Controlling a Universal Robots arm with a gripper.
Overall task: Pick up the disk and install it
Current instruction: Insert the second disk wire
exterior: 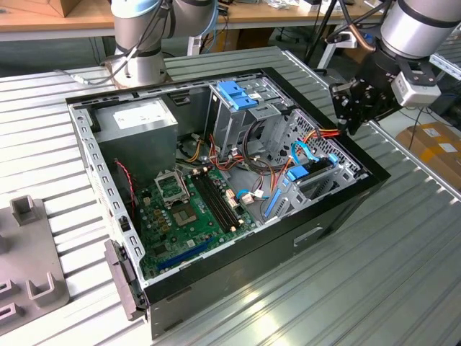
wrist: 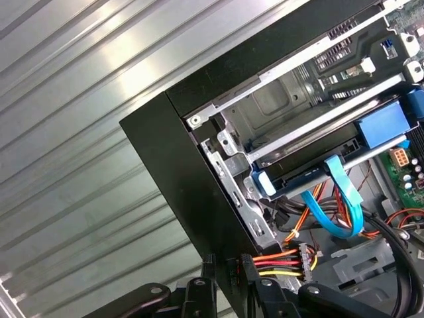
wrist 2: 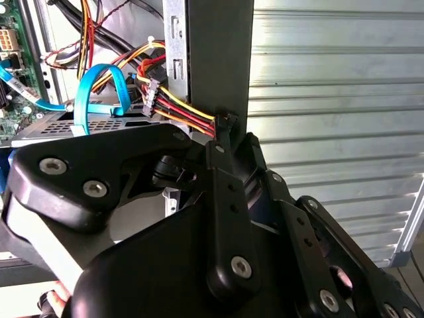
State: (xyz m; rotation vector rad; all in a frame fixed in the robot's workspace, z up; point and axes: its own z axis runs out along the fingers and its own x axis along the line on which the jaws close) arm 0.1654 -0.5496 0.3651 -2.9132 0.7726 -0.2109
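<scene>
The disk [wrist: 317, 167], a dark flat body with bright blue carrier tabs at its ends, lies inside the metal drive cage at the corner of the open computer case [exterior: 338, 209]. In the exterior view the disk [exterior: 308, 178] sits low in the bay on that view's right. My gripper [exterior: 347, 114] hangs above and just outside the case's wall, apart from the disk. In the first wrist view my gripper [wrist: 228, 262] is open by a narrow gap, with nothing held between its fingertips [wrist: 248, 263]. One finger [wrist 2: 224, 142] stands close to the case wall.
A fixed blue bracket [exterior: 234, 94] tops the taller cage. Blue data cables [wrist: 344, 199] and red-yellow power wires [wrist: 281, 262] hang near the bay. The motherboard [exterior: 187, 205] and power supply [exterior: 140, 119] occupy the case. A grey fixture [exterior: 29, 259] lies on the ribbed table [exterior: 374, 281].
</scene>
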